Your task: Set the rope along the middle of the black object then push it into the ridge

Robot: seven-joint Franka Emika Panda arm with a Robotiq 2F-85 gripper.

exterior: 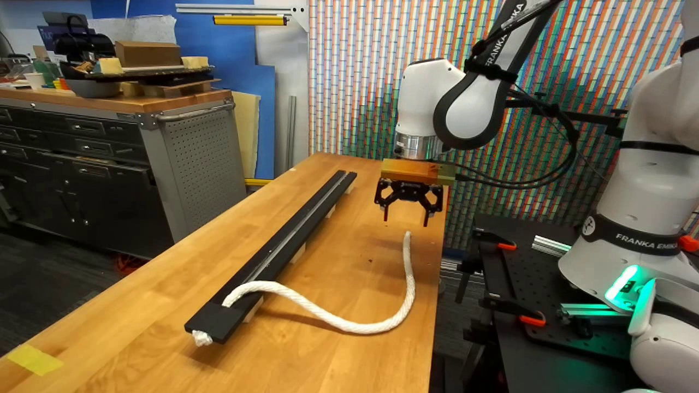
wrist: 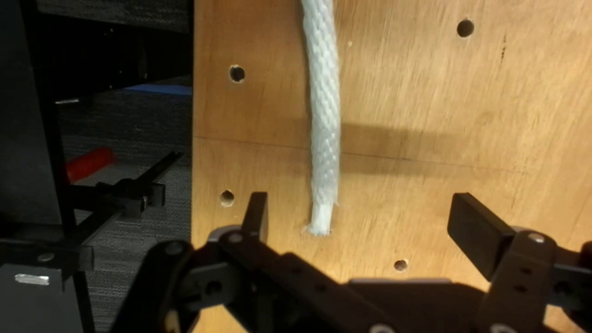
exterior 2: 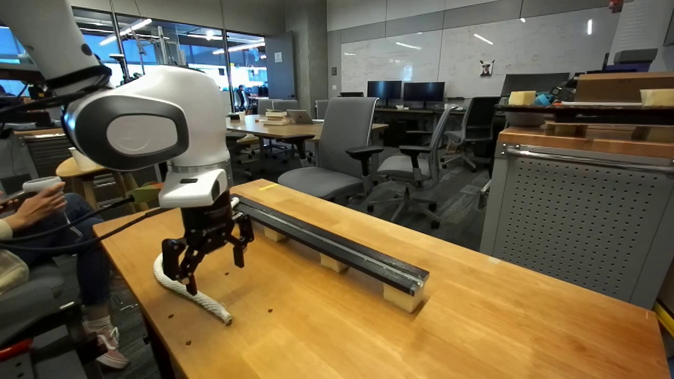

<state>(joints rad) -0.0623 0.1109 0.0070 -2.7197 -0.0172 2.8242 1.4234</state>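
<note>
The gripper (exterior: 406, 222) hangs above the table (exterior: 349, 273) w/ 2 fingers wide apart & holds nothing. In an exterior view, the rope (exterior: 363, 328) comes off near end of the black bar (exterior: 280, 239) & curves on table beside it. Only wrist view shows its free end (wrist: 322, 212) btwn the fingers, nearer to 1. In an exterior view, a seated person (exterior 2: 93, 263) shows, & 3 wood blocks (exterior 2: 403, 299) under bar.

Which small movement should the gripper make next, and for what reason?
Probably lower the gripper around the loose end of the rope. It hangs open above the table, and in the wrist view that end shows between its jaws. Most of the rope lies off the black bar, so it likely needs gripping first.
</note>
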